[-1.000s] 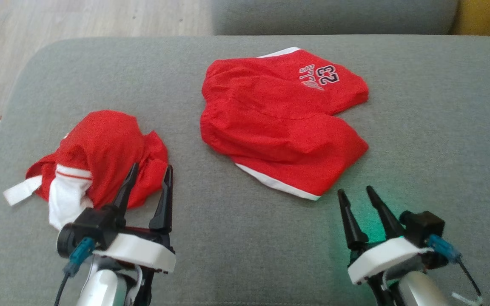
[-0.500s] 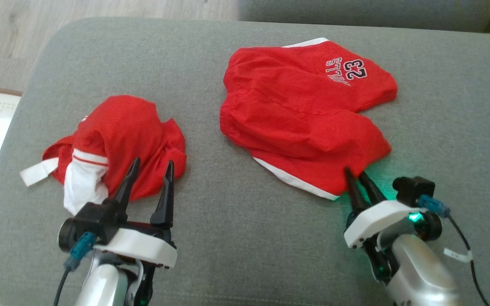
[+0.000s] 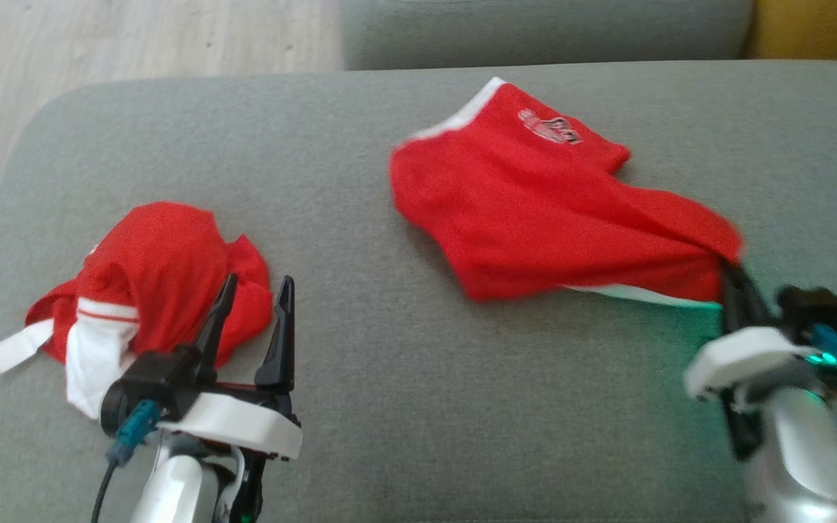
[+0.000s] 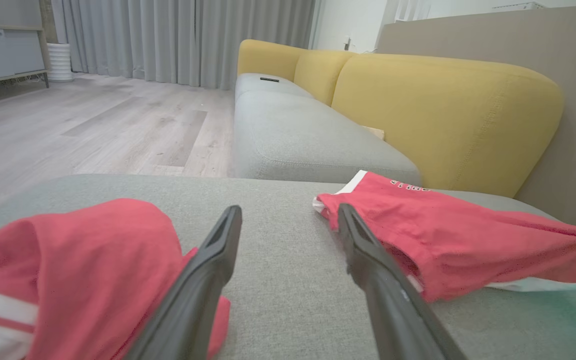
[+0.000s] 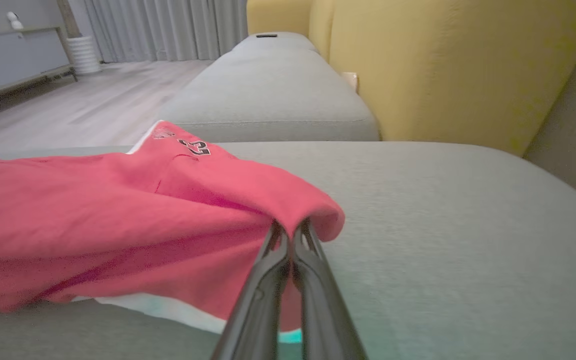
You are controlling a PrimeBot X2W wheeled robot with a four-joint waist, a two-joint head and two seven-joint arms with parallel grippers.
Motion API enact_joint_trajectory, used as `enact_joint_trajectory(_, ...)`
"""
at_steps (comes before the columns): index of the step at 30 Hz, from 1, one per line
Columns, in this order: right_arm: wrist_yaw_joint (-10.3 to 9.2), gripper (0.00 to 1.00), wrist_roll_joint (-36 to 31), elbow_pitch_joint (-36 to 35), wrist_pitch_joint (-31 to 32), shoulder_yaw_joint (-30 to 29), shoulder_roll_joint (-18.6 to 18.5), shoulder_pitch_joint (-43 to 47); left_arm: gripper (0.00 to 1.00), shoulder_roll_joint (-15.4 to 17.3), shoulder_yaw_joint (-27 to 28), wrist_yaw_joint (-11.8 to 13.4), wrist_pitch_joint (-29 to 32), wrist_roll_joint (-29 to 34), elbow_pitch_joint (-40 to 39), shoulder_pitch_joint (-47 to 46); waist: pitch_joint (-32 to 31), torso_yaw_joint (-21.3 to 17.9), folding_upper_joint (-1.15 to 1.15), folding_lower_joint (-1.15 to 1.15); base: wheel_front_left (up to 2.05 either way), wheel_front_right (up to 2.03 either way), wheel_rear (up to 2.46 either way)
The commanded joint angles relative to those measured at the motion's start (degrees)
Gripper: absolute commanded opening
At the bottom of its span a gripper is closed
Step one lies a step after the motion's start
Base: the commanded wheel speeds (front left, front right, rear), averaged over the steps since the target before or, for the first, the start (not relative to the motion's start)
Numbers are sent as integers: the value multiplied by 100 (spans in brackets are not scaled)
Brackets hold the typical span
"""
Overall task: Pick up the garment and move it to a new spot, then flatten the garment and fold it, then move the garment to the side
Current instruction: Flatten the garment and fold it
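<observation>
Grey cushion [image 3: 404, 407], and the right gripper [image 3: 731, 274] has the shorts [image 3: 535, 211]!
Its fingers are pinched together on the red shorts' near right corner, the fabric pulled taut toward it, the rest lying on the cushion's far right half. Left gripper [image 3: 257, 285] hovers with fingers spread wide, holding nothing, tips at the edge of a crumpled red jersey [image 3: 164, 254] on the left.

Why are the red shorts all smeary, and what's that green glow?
Head view: the red shorts and right end effector are smeared by motion blur; a green light tints the grey cushion beside it. Right wrist view: sharper, same green tint below the cloth.
</observation>
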Motion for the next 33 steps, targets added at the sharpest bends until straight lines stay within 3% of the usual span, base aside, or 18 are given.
enact_joint_trajectory(1, -5, 0, -269, -346, 78, -135, -25, 108, 100, 1, 168, 41, -31, -49, -208, -125, -51, -102, 0, 0, 0, 0, 0)
enact_joint_trajectory(5, -5, 0, -543, -808, 487, -681, -23, 372, 100, 1, 105, 75, -31, -114, -219, -135, -32, -174, 0, 0, 0, 0, 0)
enact_joint_trajectory(6, -5, 17, -613, -898, 553, -800, -23, 417, 100, 1, 87, 78, -31, -125, -211, -136, -24, -181, 0, 0, 0, 0, 0)
enact_joint_trajectory(7, -5, 95, -679, -987, 586, -897, -23, 450, 100, 1, 74, 80, -31, -133, -201, -140, -15, -183, 0, 0, 0, 0, 0)
enact_joint_trajectory(8, -5, 100, -702, -1062, 597, -955, -23, 470, 100, 1, 65, 83, -31, -140, -194, -146, -6, -182, 0, 0, 0, 0, 0)
enact_joint_trajectory(16, -5, 100, -476, -1608, 294, -369, -22, 647, 100, 1, 77, 71, -31, -168, -149, -183, 9, -154, 0, 0, 0, 0, 0)
enact_joint_trajectory(21, -5, 100, 218, -2220, 32, 826, -22, 1143, 100, 1, 109, 67, -31, -163, -153, -157, -86, -119, 0, 0, 0, 0, 0)
enact_joint_trajectory(24, -5, 100, 452, -2400, -30, 1215, -22, 1439, 100, 1, 99, 54, -31, -155, -170, -149, -115, -86, 0, 0, 0, 0, 0)
enact_joint_trajectory(33, -5, 100, 660, -2543, -85, 1692, -22, 1625, 100, 1, 45, 48, -31, -150, -223, -154, -24, 65, 0, 0, 0, 0, 0)
